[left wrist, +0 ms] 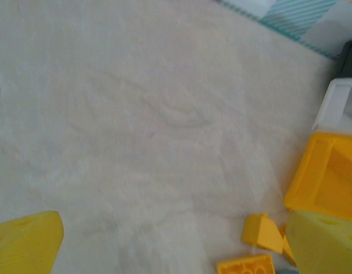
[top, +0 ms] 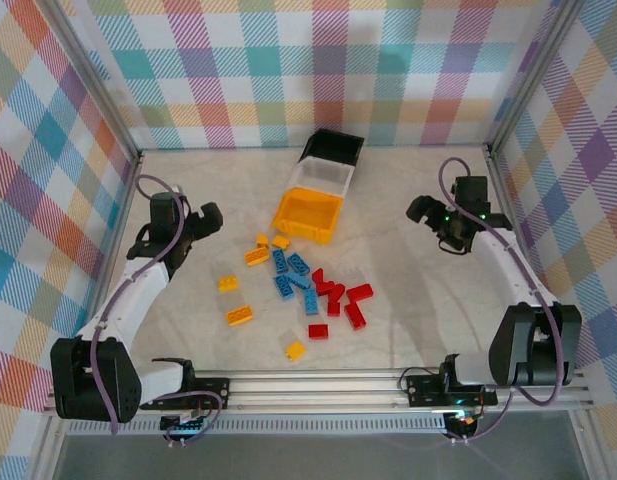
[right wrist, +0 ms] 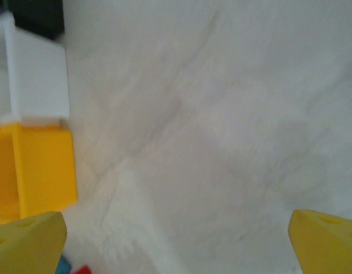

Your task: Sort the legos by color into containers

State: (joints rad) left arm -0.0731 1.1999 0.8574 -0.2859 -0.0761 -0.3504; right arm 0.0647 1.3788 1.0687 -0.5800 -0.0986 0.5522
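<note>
**Top external view**
- The left pincer [top: 198,228] hangs above the left part of the worktop [top: 418,300]. Its jaws are fully spread and hold nothing.
- The right pincer [top: 429,220] hangs above the right part of the worktop. Its jaws are also fully spread and empty.
- Three bins stand in a touching row at the far centre. The black bin [top: 333,147] is farthest, the white bin [top: 321,178] is in the middle, and the yellow-orange bin [top: 308,215] is nearest. No brick is visible inside any of them.
- All legos lie loose on the worktop, between the arms and in front of the yellow-orange bin.
 - The yellow legos [top: 256,256] are scattered to the left and front.
 - The blue legos [top: 297,264] are clustered in the centre.
 - The red legos [top: 355,315] are just to the right of the blue ones.
- Both pincers are well apart from the bricks.

**Left wrist view**
- The yellow fingertips [left wrist: 24,242] of the left pincer sit in the lower corners, wide apart, with bare worktop between them.
- The yellow-orange bin [left wrist: 330,177] is at the right edge. The white bin [left wrist: 338,105] is behind it, and a dark sliver of the black bin [left wrist: 350,57] is beyond that.
- Three yellow legos [left wrist: 261,231] lie near the right fingertip.

**Right wrist view**
- The fingertips [right wrist: 327,240] of the right pincer are set wide apart over bare worktop.
- At the left edge, the yellow-orange bin [right wrist: 39,171], the white bin [right wrist: 36,85] and the black bin [right wrist: 33,14] stand in line.
- Parts of a blue brick [right wrist: 63,265] and a red brick [right wrist: 81,269] show at the bottom edge beside the left fingertip.
</note>
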